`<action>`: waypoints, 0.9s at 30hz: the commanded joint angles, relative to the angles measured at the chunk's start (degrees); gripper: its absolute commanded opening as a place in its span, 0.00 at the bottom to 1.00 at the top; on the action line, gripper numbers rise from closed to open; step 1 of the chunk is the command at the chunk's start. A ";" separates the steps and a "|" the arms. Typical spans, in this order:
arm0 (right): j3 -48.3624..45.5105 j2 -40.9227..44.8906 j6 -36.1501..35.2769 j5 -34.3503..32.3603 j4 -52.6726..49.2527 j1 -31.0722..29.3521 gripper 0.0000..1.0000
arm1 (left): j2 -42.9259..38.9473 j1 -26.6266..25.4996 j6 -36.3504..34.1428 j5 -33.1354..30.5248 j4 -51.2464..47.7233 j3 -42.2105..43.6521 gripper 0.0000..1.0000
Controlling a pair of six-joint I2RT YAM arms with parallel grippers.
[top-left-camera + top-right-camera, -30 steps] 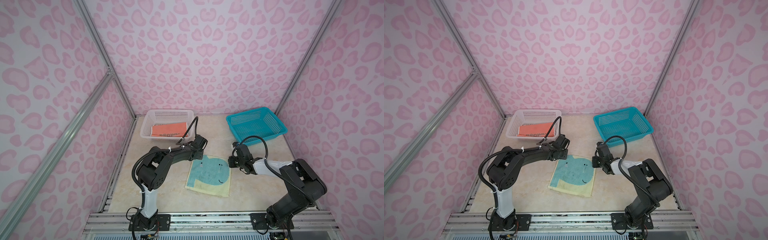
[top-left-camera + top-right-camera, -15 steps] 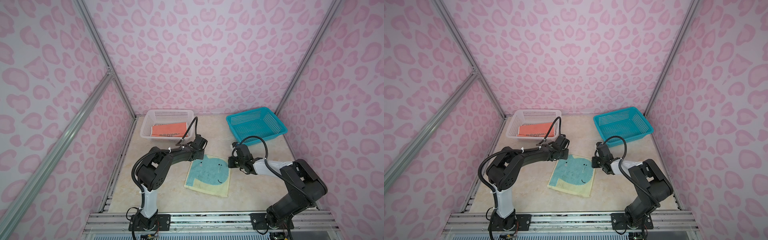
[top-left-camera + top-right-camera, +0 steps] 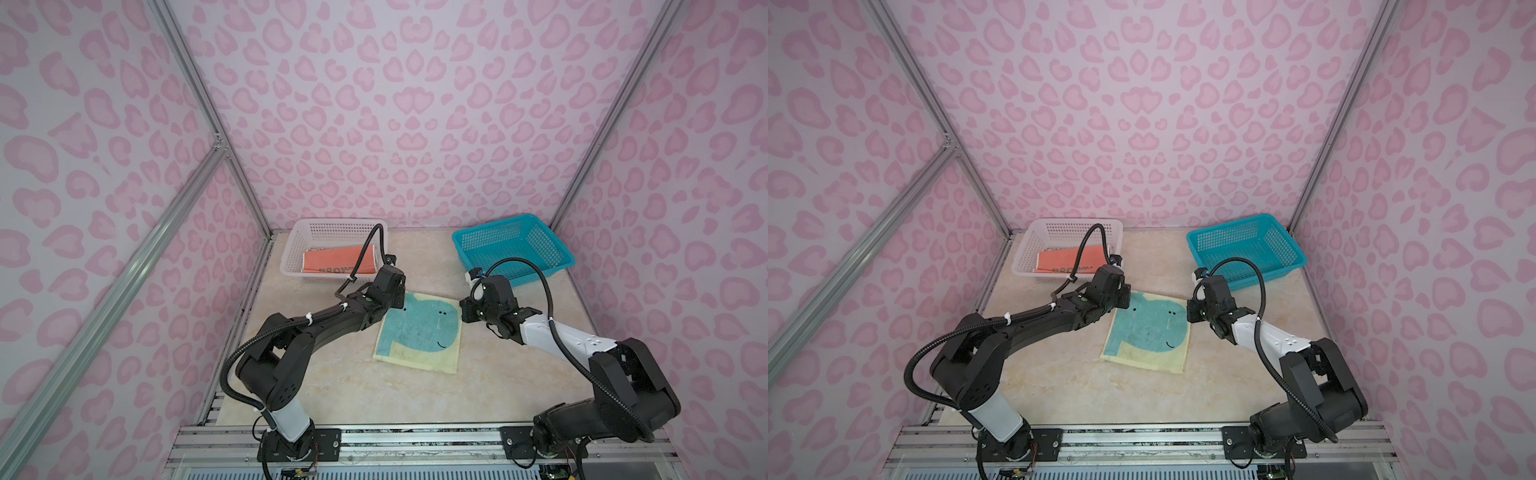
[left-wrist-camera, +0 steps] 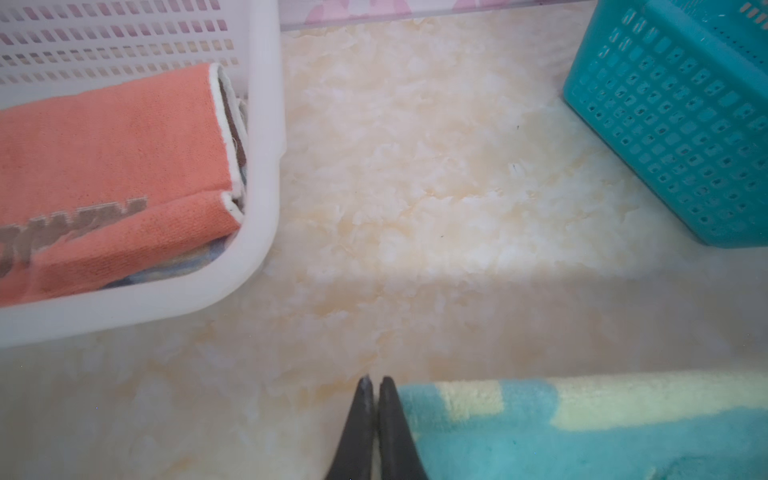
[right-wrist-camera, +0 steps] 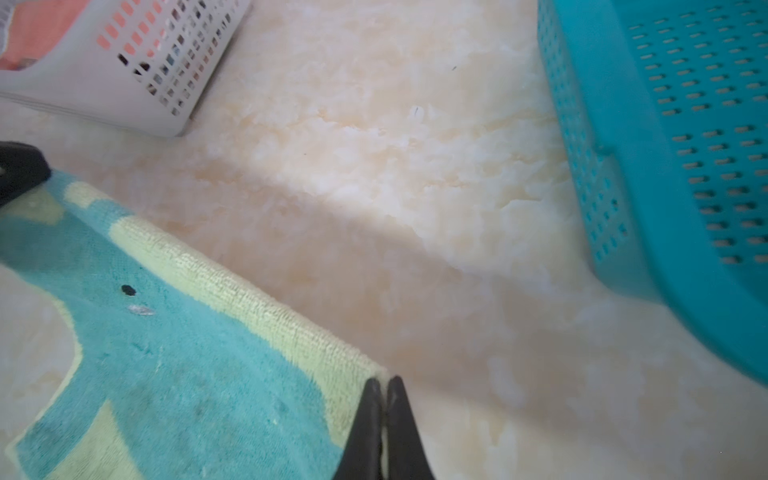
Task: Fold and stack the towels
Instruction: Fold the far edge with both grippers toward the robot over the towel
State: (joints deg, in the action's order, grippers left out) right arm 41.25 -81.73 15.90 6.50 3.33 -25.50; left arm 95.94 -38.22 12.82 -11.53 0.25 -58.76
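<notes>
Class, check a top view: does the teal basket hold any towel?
No, the teal basket shows only its bare perforated floor.

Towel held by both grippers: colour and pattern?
The towel shows a teal smiling figure on pale yellow; best in a top view.

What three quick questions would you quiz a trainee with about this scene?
1. Which holds the orange towel: A white basket, or B teal basket?
2. True or false: the left hand and right hand are wide open.
3. Fill in: the teal towel's back edge is held ____ the table.
Key: 1 A, the teal basket holds none; 2 false, both are shut; 3 above.
</notes>
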 commanded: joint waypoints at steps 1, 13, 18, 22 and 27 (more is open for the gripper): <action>-2.16 2.46 -2.10 4.05 -2.18 0.10 0.00 | -3.96 0.14 -0.73 -0.16 3.51 3.94 0.02; -14.07 19.90 0.79 8.62 -10.35 -4.84 0.00 | -19.44 -1.96 2.10 8.66 -1.69 17.69 0.02; -17.86 23.92 4.53 6.66 -11.95 -10.37 0.00 | -23.27 -4.88 4.54 6.99 -4.29 21.89 0.02; -21.61 24.60 8.54 5.65 -9.43 -13.77 0.06 | -23.71 -6.14 6.97 6.30 -4.48 25.05 0.10; -23.16 24.83 10.46 4.14 -9.96 -16.60 0.33 | -23.99 -7.25 9.73 3.83 -4.57 27.88 0.44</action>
State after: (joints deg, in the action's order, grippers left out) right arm 18.46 -57.23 24.43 12.38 -6.48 -41.15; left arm 72.64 -45.17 19.77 -5.06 -4.05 -32.05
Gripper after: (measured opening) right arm 0.280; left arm 0.315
